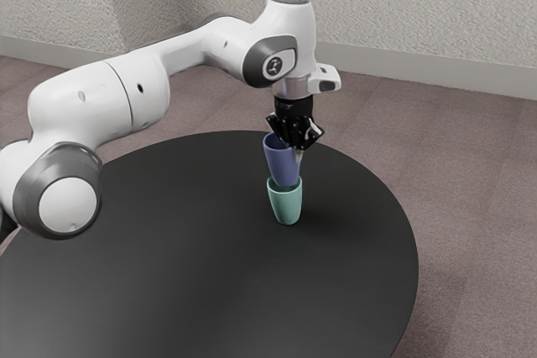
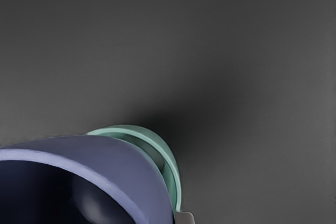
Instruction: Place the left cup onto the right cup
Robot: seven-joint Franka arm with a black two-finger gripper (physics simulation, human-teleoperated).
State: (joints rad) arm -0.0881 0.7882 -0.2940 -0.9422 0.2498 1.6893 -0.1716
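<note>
A blue cup (image 1: pixel 282 163) sits tilted with its base inside the green cup (image 1: pixel 285 201), which stands upright on the round black table (image 1: pixel 168 274). My gripper (image 1: pixel 295 142) is at the blue cup's rim, its black fingers closed on the rim's right side. In the wrist view the blue cup (image 2: pixel 79 177) lies large just under my hand, and the green cup's rim (image 2: pixel 157 150) shows behind it.
The table's edge (image 1: pixel 403 232) runs close to the exterior view's right of the cups. Brown carpet (image 1: pixel 470 165) and a white wall surround the table. Bare tabletop lies toward the exterior view's left and front.
</note>
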